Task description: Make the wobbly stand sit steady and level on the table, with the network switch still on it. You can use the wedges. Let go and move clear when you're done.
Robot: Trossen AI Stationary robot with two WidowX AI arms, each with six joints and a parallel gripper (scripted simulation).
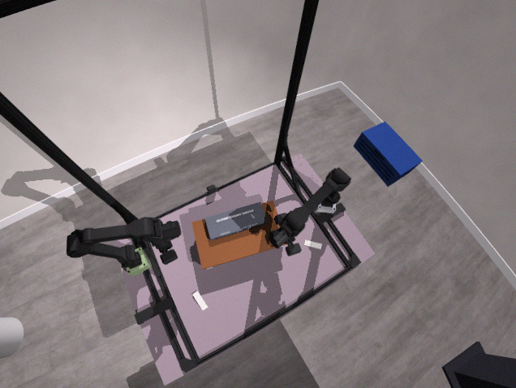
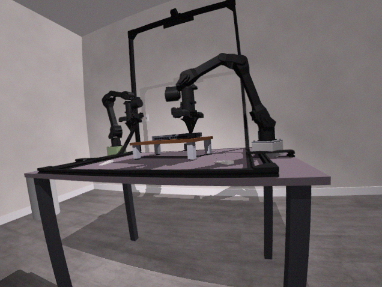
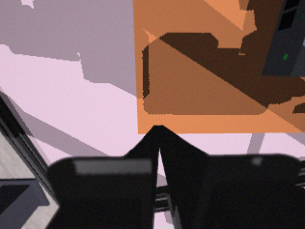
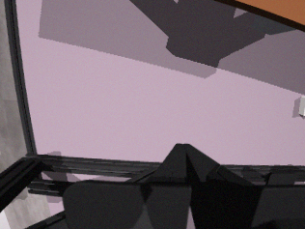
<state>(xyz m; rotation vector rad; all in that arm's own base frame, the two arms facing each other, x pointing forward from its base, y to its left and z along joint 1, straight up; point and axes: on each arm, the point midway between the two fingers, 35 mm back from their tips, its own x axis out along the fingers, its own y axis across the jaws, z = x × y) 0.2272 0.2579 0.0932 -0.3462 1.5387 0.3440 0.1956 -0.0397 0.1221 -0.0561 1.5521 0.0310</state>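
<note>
- The left gripper [image 1: 277, 239] [image 2: 190, 130] [image 3: 158, 129] has its fingers together with nothing between them, pointing down over one end of the stand [image 1: 229, 250] [image 2: 172, 141] [image 3: 193, 122] [image 4: 285, 10]; I can't tell whether the tips touch it.
- My right gripper [image 1: 163, 243] [image 2: 129, 125] [image 4: 181, 150] is also closed on nothing, tips down beside the stand's other end, apart from it.
- The stand is on the desk [image 1: 233, 319] [image 2: 309, 168] [image 3: 48, 81] [image 4: 121, 105], an orange board on pale legs. I can't judge from here whether it sits level or whether every foot bears.
- The network switch [image 1: 235, 221] [image 2: 176, 135] [image 3: 290, 52] lies on the board, toward one long edge.
- One white wedge [image 1: 199, 300] [image 2: 106, 162] lies loose on the desk, away from the legs.
- A second wedge [image 1: 312, 244] [image 2: 224, 161] lies on the desk beyond the stand's end on the left arm's side, also apart from the legs.
- As for containers, I see a blue slotted box [image 1: 389, 152] beyond the desk; I can't make out any contents.
</note>
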